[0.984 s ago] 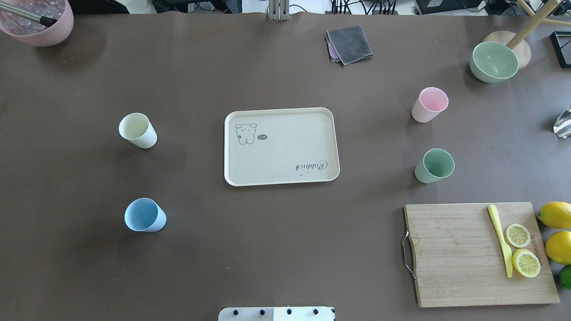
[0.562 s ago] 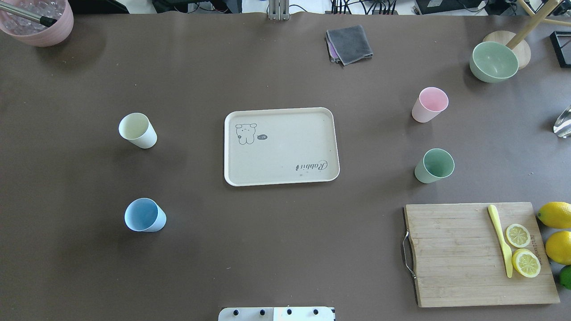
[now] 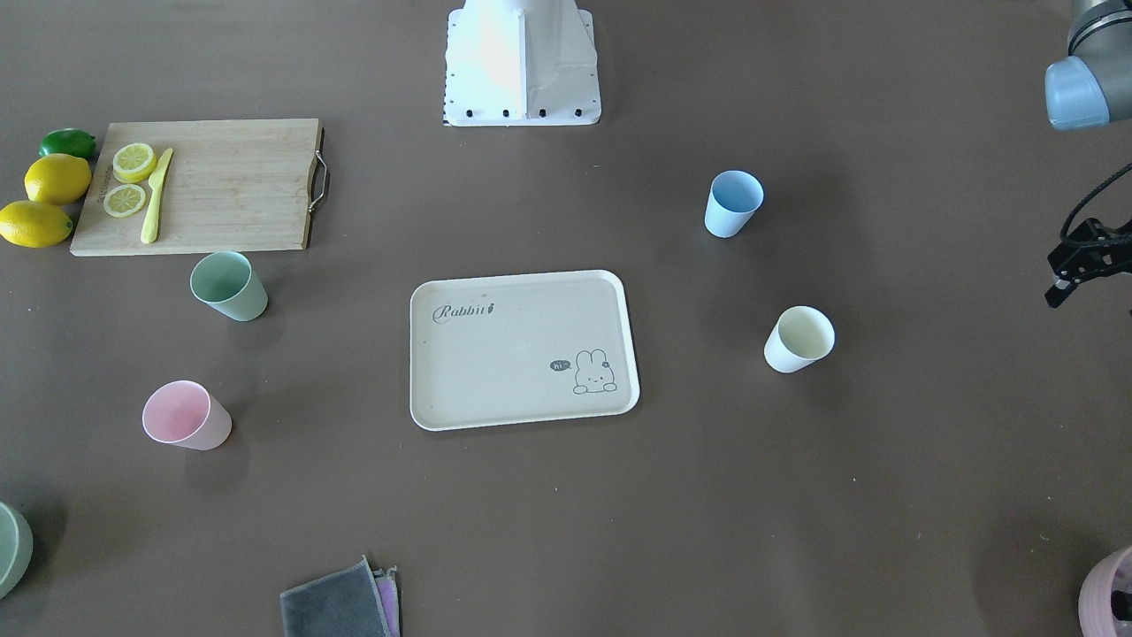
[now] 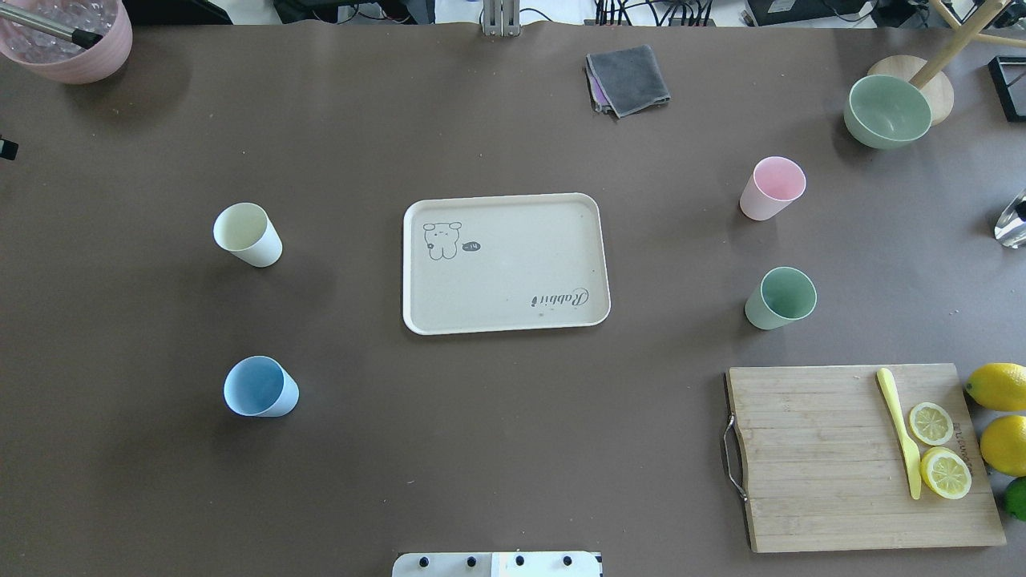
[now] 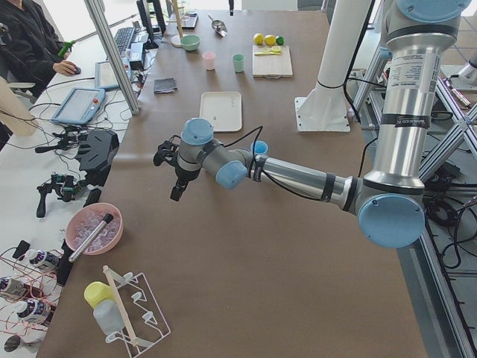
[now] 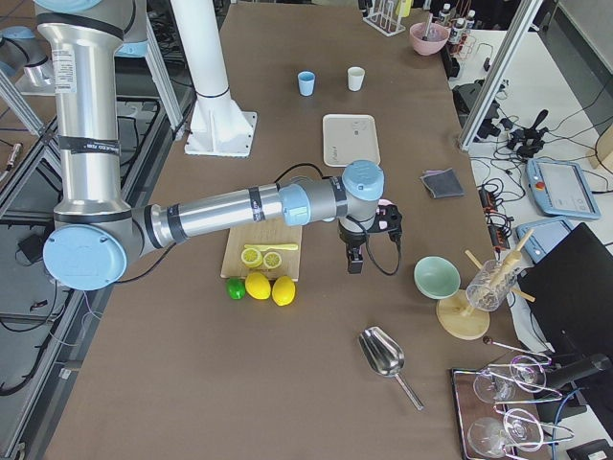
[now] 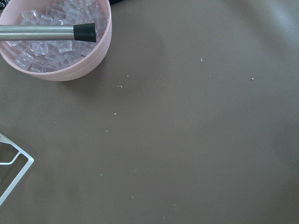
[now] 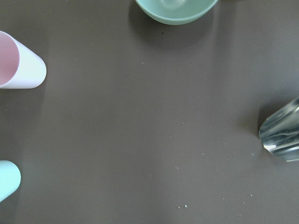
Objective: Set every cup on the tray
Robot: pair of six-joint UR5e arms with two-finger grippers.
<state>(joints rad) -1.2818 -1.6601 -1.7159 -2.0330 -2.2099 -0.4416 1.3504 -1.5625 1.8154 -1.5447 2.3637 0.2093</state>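
The cream-beige tray [image 4: 513, 256] lies in the table's middle with nothing on it. The cream-white cup [image 4: 247, 234] and the light blue cup [image 4: 260, 387] stand upright to its left. The pink cup [image 4: 771, 187] and the sage green cup [image 4: 780, 298] stand upright to its right. My left gripper [image 3: 1074, 265] hangs at the table's left edge, beyond the cream-white cup [image 3: 799, 339]; only part of it shows, but it is open. My right gripper [image 6: 354, 261] hovers right of the pink cup [image 8: 21, 63]; it is open too.
A mauve-pink pot of ice [image 7: 56, 42] stands at the far left corner. A green bowl [image 4: 887, 110] and a metal scoop [image 4: 1011, 220] are at the far right. A wooden cutting board [image 4: 817, 457] with lemon slices and a knife lies near right. A grey cloth [image 4: 628, 78] lies at the back.
A black tip of my left gripper has come into the overhead view at its left edge. The cups and the tray have not moved.
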